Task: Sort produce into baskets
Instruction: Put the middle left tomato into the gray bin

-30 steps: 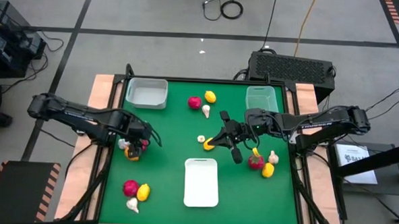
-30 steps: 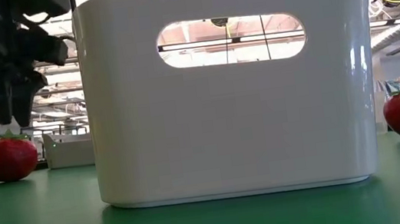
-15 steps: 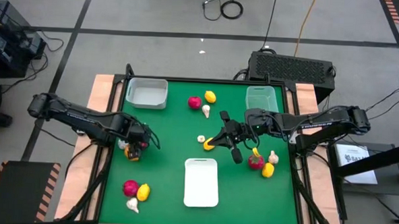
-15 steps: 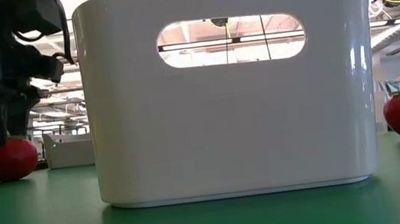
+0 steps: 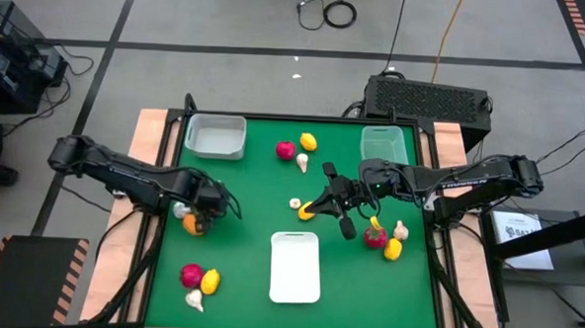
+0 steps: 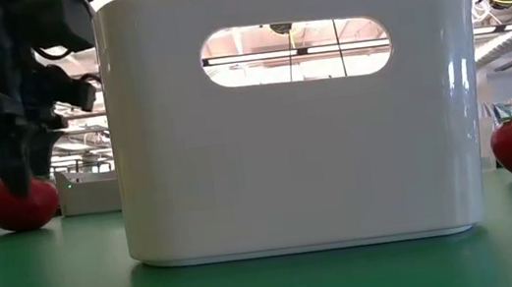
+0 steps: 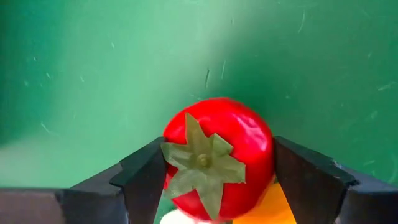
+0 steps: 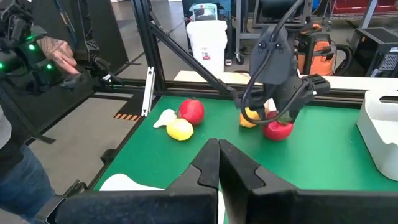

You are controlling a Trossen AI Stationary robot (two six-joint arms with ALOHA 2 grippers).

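Your left gripper (image 7: 211,180) clasps a red tomato (image 7: 217,155) on the mat, an orange piece just beneath it. Your right gripper (image 5: 320,205) waits clenched mid-table. Both baskets (image 5: 215,136) look empty; the sorting has barely begun.

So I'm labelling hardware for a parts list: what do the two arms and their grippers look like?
Both arms are black and jointed, with thin cables along them. The left gripper has two broad, flat dark fingers; the right gripper has dark angular wedge-shaped fingers. White lettering visible on the right arm.
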